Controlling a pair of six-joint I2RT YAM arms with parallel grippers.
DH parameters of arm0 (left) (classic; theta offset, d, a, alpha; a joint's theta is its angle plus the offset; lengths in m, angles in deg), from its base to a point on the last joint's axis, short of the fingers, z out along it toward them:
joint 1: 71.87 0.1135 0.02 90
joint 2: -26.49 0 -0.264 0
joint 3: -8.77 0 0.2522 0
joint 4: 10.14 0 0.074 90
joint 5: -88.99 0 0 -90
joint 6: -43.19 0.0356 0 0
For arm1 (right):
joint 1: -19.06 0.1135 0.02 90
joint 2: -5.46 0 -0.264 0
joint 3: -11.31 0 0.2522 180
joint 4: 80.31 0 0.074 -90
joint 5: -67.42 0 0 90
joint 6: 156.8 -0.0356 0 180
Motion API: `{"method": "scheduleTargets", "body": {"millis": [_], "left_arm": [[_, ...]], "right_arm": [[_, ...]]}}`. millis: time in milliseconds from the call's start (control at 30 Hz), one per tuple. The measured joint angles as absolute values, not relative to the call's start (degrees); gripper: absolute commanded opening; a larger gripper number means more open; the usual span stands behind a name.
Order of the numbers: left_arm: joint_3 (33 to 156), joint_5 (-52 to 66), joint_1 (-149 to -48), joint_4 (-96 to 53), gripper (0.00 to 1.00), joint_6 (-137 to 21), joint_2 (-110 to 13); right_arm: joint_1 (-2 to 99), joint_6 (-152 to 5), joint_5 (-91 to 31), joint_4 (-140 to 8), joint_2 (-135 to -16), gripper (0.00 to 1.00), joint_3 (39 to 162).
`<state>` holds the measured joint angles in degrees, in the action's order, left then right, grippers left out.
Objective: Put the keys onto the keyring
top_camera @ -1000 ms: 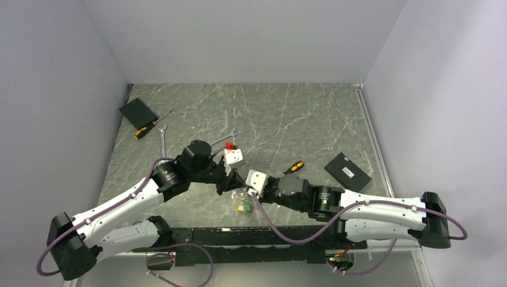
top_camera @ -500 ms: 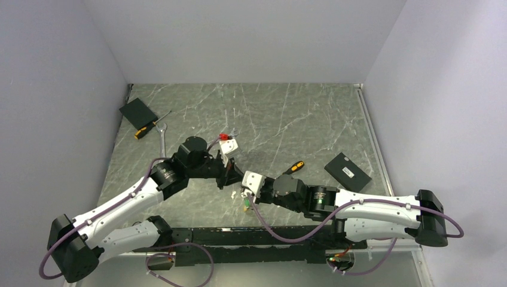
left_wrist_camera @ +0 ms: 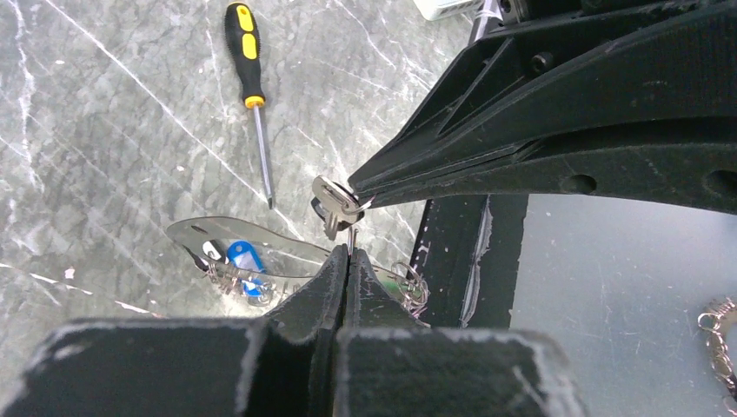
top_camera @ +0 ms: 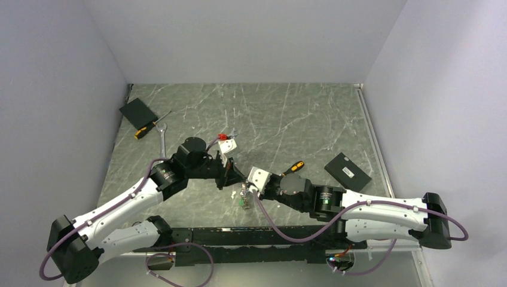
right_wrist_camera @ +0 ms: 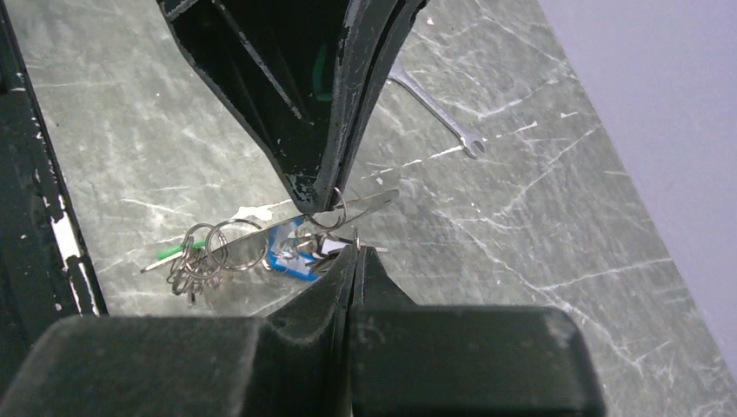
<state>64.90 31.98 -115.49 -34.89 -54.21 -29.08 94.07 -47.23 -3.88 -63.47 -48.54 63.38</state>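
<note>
Both grippers meet tip to tip at the table's near middle. My left gripper (top_camera: 232,177) (left_wrist_camera: 349,252) is shut on a thin wire end of the keyring (left_wrist_camera: 226,236), a silver hoop seen nearly edge-on (right_wrist_camera: 365,205). My right gripper (top_camera: 246,187) (right_wrist_camera: 356,252) is shut on a small silver key (left_wrist_camera: 328,196), held right at the left fingertips. The other keys hang below on the hoop: a blue one (left_wrist_camera: 240,257) (right_wrist_camera: 291,263), a green one (right_wrist_camera: 169,256) (top_camera: 244,203), and small split rings (right_wrist_camera: 209,250).
An orange-and-black screwdriver (top_camera: 293,167) (left_wrist_camera: 247,61) lies just right of the grippers. A second screwdriver (top_camera: 146,128), a wrench (top_camera: 162,139) (right_wrist_camera: 434,109) and a black box (top_camera: 137,112) sit at back left. Another black box (top_camera: 348,171) is at the right. The black base rail (left_wrist_camera: 452,261) is close below.
The left gripper has shifted slightly up. The right gripper has moved slightly up with it. The hanging key bunch has risen a little with them.
</note>
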Motion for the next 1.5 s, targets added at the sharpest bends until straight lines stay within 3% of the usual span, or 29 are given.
{"method": "scheduleTargets", "body": {"millis": [1500], "left_arm": [[69.51, 33.53, -114.57, -39.65, 0.0, -69.03, -36.51]], "right_arm": [[95.68, -43.73, -1.87, -63.06, -49.76, 0.0, 63.66]]}}
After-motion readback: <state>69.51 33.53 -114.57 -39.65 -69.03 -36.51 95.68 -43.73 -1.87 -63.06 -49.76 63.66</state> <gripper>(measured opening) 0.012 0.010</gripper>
